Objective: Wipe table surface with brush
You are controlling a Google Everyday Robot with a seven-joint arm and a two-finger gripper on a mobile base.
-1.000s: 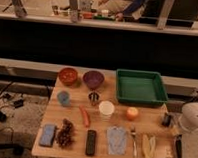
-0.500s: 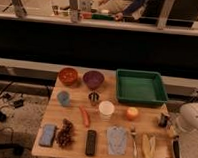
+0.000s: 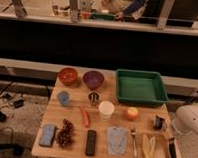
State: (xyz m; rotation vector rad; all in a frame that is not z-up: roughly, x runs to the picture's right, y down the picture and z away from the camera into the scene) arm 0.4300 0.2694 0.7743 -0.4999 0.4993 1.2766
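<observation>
- One end effector, dark in colour, sits low over the right part of the surface. It is just right of the orange and beyond the brush. It is clenched, and the brush is in its grip.
- One white robot arm section stands at the right edge of the surface, beside the end effector.
- Brush: is held at the front right corner of the surface. Its black handle runs front to back. It is just right of the banana and moves with the end effector.
- Surface: light tan wooden planks, rectangular, carrying every item listed.
- Back row, left to right: orange bowl, purple bowl, green tray at the back right corner. Bowls and tray stand apart from one another.
- Middle row, left to right: blue cup, small metal object of unclear type, white cup, orange.
- Carrot: lies slanted in front of the metal object, between the blue cup and the white cup.
- Front row, left to right: blue sponge, bunch of dark grapes, black remote, pale blue cloth, silver fork, banana, then the brush.
- Sponge and grapes lie just beside each other. Fork and banana lie close together, both running front to back.
</observation>
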